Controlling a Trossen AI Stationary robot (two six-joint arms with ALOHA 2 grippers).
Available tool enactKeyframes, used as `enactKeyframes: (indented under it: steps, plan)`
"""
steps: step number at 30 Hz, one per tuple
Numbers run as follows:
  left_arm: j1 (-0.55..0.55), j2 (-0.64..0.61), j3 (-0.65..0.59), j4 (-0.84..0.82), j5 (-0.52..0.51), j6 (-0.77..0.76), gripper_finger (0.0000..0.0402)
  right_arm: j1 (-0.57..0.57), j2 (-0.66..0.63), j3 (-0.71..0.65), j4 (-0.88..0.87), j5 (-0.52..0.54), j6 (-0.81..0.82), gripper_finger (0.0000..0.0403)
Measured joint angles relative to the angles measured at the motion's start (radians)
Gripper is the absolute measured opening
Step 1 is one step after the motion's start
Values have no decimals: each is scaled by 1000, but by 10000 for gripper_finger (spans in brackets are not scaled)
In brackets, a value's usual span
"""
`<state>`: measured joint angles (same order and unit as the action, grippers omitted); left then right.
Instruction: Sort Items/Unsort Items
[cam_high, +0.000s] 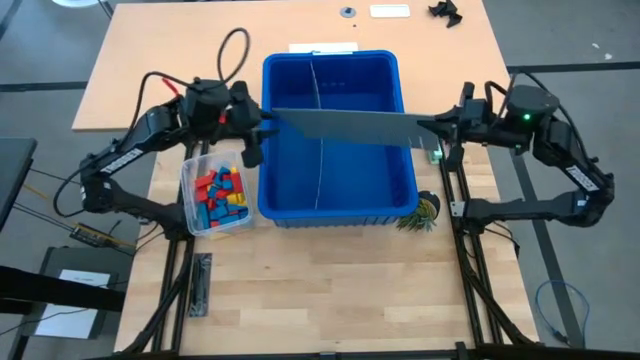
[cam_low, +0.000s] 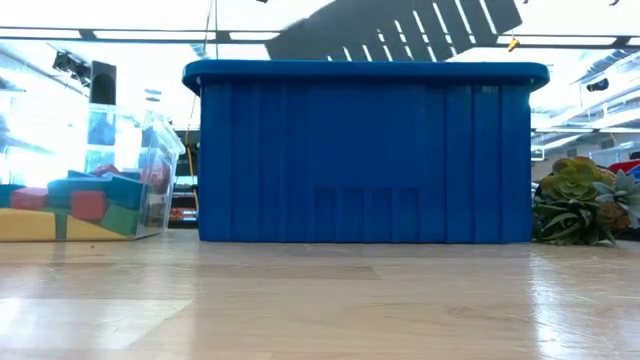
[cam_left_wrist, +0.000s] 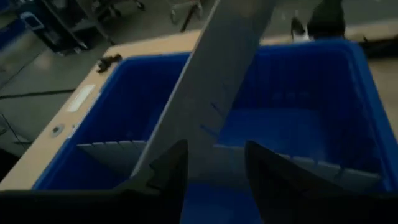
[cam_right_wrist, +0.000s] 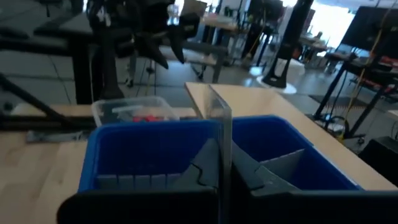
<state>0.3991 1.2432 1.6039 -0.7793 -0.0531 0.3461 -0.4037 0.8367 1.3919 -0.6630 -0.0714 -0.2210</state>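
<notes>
The items, red, yellow, green and blue toy blocks (cam_high: 218, 190), lie in a clear plastic tub (cam_low: 90, 205) left of the large blue bin (cam_high: 338, 140). A grey slotted divider sheet (cam_high: 345, 125) hangs above the bin and spans it from left to right. My right gripper (cam_high: 428, 132) is shut on the sheet's right end. My left gripper (cam_high: 262, 128) is open at the sheet's left end, with both fingers (cam_left_wrist: 168, 171) on the same side of it. My right gripper pinches the divider sheet's right end (cam_right_wrist: 221, 155) between its two fingers, coming almost level from the table's right side. The sheet runs on away from the fingers across the bin, lifted clear above the rim. My left gripper stands open beside the sheet's left end (cam_left_wrist: 208, 155); whether a finger touches it I cannot tell.
Inside the bin one divider (cam_high: 316, 150) runs from near to far. A small green plant (cam_high: 425, 212) stands at the bin's near right corner. A dark strip (cam_high: 200, 285) lies on the near table, and small objects (cam_high: 447, 10) at the far edge.
</notes>
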Motion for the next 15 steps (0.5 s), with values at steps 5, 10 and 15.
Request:
enactKeyframes:
  steps: [5, 10, 15]
  plan:
    - [51, -55, -145, 115, 34, -16, 167, -21, -33, -66, 45, -25, 9, 1]
    - [102, -59, -261, 233, 25, 2, 167, -24, -31, -68, 52, -62, 14, 1]
    - [174, -58, -339, 372, 90, 18, 168, -24, -39, -68, 53, -67, 20, 0]
